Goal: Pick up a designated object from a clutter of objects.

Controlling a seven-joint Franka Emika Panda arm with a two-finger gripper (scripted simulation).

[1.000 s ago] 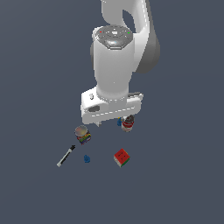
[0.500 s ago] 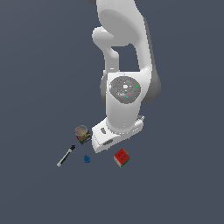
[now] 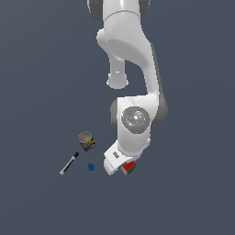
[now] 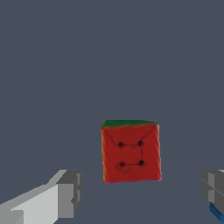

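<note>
Directly beneath the white Panda arm's two-fingered gripper (image 4: 139, 194) sits the small puzzle-style cube with red and green faces (image 4: 131, 152), resting on the dark grey floor (image 3: 41, 69) with a finger (image 4: 70, 194) standing apart on either side of it and touching neither. Seen from the exterior view, the cube (image 3: 129, 168) peeks out just under the wrist, well apart from the rainbow-labelled short can (image 3: 86, 141), the black-and-white marker (image 3: 69, 163) and the tiny blue piece (image 3: 91, 166) toward that view's left. With the jaws wide and the cube lying roughly between them, my judgement is that a straight descent should bracket it, though its faces look slightly skewed to the closing line.
</note>
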